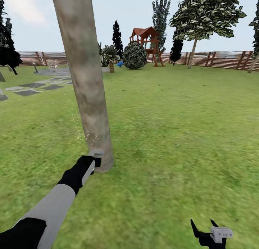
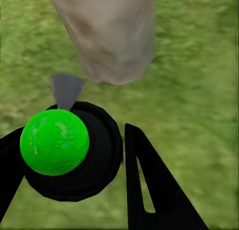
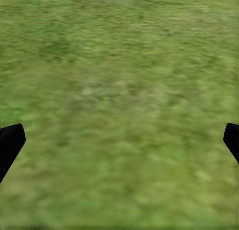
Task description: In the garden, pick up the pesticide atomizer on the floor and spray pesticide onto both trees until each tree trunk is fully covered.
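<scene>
The garden lawn (image 1: 172, 134) runs wide and green to a brown slatted fence (image 1: 219, 59), with a grey paved patch (image 1: 39, 86) on the left and a red play tower (image 1: 147, 40) and a round bush (image 1: 135, 55) at the far side. A second tree (image 1: 203, 15) stands near the fence, well apart from the robot. The nearest tree trunk (image 1: 84, 80), a thick column of mottled grey-brown bark, rises just ahead of the left arm and leans slightly; faint pale specks hang beside its lower part, which I judge to be spray. The left gripper (image 1: 94, 162) is at the trunk's foot, close against the bark. In the left wrist view it is closed around the pesticide atomizer (image 2: 69, 150), a black rounded body with a bright green ball on top and a grey cone nozzle pointing at the trunk base (image 2: 112, 50); one finger (image 2: 149, 185) lies along the body's side. The atomizer looks rigid, small and light, probably smooth-sided, so the hold across the body below the green ball seems the sound one, leaving the nozzle free. The right gripper (image 1: 205, 228) hangs low over bare grass with its fingers spread wide, holding nothing.
</scene>
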You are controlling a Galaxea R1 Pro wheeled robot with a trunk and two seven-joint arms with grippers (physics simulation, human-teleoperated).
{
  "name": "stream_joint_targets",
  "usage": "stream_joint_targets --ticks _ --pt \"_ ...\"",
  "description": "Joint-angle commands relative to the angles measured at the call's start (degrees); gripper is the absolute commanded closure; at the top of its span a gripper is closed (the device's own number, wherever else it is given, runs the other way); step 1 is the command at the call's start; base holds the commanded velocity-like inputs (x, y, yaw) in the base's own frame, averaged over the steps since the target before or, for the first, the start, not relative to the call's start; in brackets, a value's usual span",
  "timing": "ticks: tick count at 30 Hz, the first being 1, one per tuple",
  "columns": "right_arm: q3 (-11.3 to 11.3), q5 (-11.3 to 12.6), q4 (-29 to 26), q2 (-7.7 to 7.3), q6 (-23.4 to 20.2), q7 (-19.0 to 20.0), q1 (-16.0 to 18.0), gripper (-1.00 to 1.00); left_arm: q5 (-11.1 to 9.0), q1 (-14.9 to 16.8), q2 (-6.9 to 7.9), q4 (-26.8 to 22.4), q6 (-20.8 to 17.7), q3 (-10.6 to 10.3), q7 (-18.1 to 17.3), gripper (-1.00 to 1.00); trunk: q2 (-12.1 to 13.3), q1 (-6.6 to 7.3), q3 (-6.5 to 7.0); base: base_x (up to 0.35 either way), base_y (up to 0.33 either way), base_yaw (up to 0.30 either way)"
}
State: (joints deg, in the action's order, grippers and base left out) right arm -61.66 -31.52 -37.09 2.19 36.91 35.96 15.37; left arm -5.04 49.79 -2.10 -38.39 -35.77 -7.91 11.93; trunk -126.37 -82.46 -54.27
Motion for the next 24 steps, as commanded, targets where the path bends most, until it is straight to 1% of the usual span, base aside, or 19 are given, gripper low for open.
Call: stream_joint_targets --ticks 1,3,4,5,6,7,9,11,14,15,16,17,20,22,23,24 --pt "-0.48 -0.38 -0.08 0.06 0.26 0.42 0.08 -1.00 -0.50 0.39 0.29 -0.09 -1.17 -0.19 0.46 1.00 -0.02 0.01 -0.05 0.000 0.000 0.000" --pt "-0.48 -0.38 -0.09 0.09 0.25 0.42 0.08 -1.00 -0.43 1.15 1.10 -0.10 -1.71 -0.06 0.46 1.00 -0.02 0.01 -0.05 0.000 0.000 0.000" --pt "-0.48 -0.38 -0.09 0.09 0.24 0.42 0.09 -1.00 -0.47 1.45 2.22 -0.10 -1.82 0.01 0.46 1.00 -0.02 0.01 -0.05 0.000 0.000 -0.037" --pt "-0.48 -0.38 -0.09 0.08 0.23 0.42 0.10 -1.00 -0.62 1.62 3.75 -0.08 -1.88 0.10 0.42 1.00 -0.02 0.01 -0.05 0.000 0.000 -0.115" --pt "-0.48 -0.38 -0.09 0.07 0.19 0.42 0.10 -1.00 -0.95 1.74 6.49 0.04 -1.92 0.27 0.33 1.00 -0.02 0.01 -0.05 0.000 0.000 -0.232" --pt "-0.48 -0.38 -0.09 0.09 0.19 0.42 0.10 -1.00 -1.29 1.74 8.35 0.16 -1.93 0.32 0.31 1.00 -0.02 0.01 -0.05 0.000 0.000 -0.237" --pt "-0.48 -0.38 -0.09 0.09 0.20 0.42 0.10 -1.00 -1.52 1.46 9.40 0.27 -1.91 0.28 0.31 1.00 -0.02 0.01 -0.05 0.000 0.000 -0.114" --pt "-0.48 -0.38 -0.09 0.10 0.25 0.42 0.09 -1.00 -1.47 1.16 8.95 0.22 -1.80 0.22 0.38 1.00 -0.02 0.01 -0.05 0.000 0.000 -0.024" --pt "-0.48 -0.38 -0.09 0.10 0.25 0.42 0.10 -1.00 -1.14 1.18 4.65 -0.19 -1.71 -0.01 0.51 1.00 -0.02 0.01 -0.05 -0.102 0.000 -0.003" --pt "-0.48 -0.38 -0.09 0.10 0.26 0.42 0.10 -1.00 -1.10 1.25 3.76 -0.30 -1.70 -0.04 0.53 1.00 -0.02 0.01 -0.05 -0.257 0.000 -0.001" --pt "-0.48 -0.38 -0.09 0.10 0.25 0.42 0.09 -1.00 -1.00 1.44 1.29 -0.87 -1.75 -0.08 0.64 1.00 -0.02 0.01 -0.05 -0.285 0.000 0.000" --pt "-0.48 -0.38 -0.09 0.10 0.24 0.42 0.08 -1.00 -1.01 1.58 0.77 -0.97 -1.75 -0.08 0.64 1.00 -0.02 0.01 -0.05 -0.156 0.000 0.000" --pt "-0.48 -0.38 -0.09 0.10 0.26 0.42 0.10 -1.00 -0.95 1.84 0.26 -1.13 -1.83 -0.09 0.64 1.00 -0.02 0.01 -0.05 -0.052 0.000 0.000" --pt "-0.48 -0.38 -0.09 0.10 0.26 0.42 0.09 -1.00 -0.73 2.07 1.21 -2.41 -2.04 0.17 0.76 1.00 -0.02 0.01 -0.05 -0.004 0.000 0.000" --pt "-0.48 -0.36 -0.09 0.10 0.23 0.42 0.10 -1.00 -0.79 2.37 2.22 -2.95 -2.53 0.26 0.77 1.00 -0.02 0.01 -0.05 -0.001 0.000 0.000" --pt "-0.48 -0.36 -0.09 0.08 0.23 0.42 0.10 -1.00 -0.98 2.58 3.56 -3.19 -3.32 0.32 0.69 1.00 -0.02 0.01 -0.05 0.000 0.000 0.000"
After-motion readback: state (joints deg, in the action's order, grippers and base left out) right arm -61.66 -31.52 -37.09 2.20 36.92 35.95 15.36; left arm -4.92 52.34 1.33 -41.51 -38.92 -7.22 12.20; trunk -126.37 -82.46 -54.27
